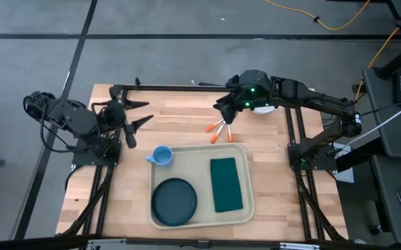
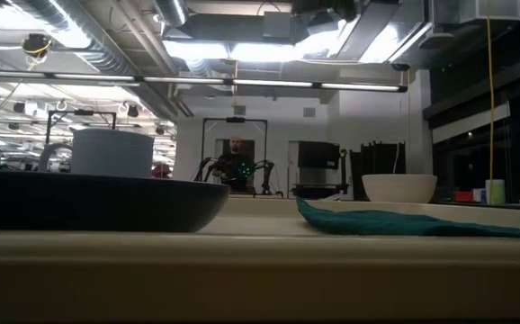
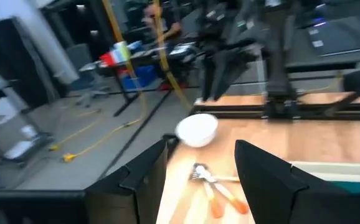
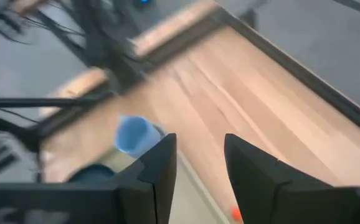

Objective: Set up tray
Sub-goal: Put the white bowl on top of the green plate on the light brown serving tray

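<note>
A: Now, operator, where does the tray (image 1: 252, 208) lie from your right end effector (image 1: 225, 115)?

B: It lies toward the surface's near edge. Orange-handled cutlery (image 1: 219, 131) sits between them, just off the tray's far rim, pointing toward that rim. Your right end effector is nearest it, fingers spread, empty. The left end effector (image 1: 137, 114), also spread, waits beyond the tray's blue-cup (image 1: 161, 155) corner.

A: What does another view add?

B: The left wrist view shows a white bowl (image 3: 197, 129) beyond the cutlery.

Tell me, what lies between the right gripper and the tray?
In the high view, orange-handled cutlery lies on the bare wood between the right gripper and the tray, just beyond its far rim.
</note>
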Controlling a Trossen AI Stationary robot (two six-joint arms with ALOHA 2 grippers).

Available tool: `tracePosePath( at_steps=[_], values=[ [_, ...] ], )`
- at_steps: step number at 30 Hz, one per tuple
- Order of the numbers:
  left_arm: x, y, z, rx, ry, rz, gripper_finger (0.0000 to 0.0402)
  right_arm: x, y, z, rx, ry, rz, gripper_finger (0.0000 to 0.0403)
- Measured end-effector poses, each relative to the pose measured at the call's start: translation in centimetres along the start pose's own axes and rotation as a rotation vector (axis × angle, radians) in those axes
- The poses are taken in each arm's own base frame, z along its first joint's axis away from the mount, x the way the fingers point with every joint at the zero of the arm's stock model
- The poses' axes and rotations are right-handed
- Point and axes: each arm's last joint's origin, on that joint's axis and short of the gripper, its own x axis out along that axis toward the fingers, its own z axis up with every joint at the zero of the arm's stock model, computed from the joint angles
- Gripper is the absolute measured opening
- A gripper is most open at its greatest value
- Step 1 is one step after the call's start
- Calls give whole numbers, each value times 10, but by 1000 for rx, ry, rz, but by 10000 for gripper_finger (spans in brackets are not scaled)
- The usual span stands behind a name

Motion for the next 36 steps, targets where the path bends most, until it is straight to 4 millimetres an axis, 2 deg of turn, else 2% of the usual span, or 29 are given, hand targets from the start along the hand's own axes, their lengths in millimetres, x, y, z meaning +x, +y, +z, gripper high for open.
tracePosePath(
  at_steps=[5, 11, 15, 17, 21, 28, 36],
  values=[
    [-2, 9, 5, 27, -114, -103, 185, -1, -6, -11, 16, 105, -92, 139],
    [-41, 55, 23, -48, -428, -206, 185, -1, -9, -15, 20, 134, -133, 139],
    [-64, 83, 10, -77, -450, -176, 185, -1, -14, -13, 20, 119, -169, 139],
    [-68, 89, -3, -84, -405, -137, 185, -1, -19, -10, 30, 108, -195, 139],
    [-61, 84, -26, -108, -383, -99, 185, -2, -37, -8, 96, 136, -253, 139],
    [-41, 63, -53, -129, -396, -165, 185, -9, -74, -8, 188, 221, -386, 139],
    [-31, 52, -47, -137, -469, -197, 185, -20, -101, -15, 219, 340, -537, 139]
  ],
)
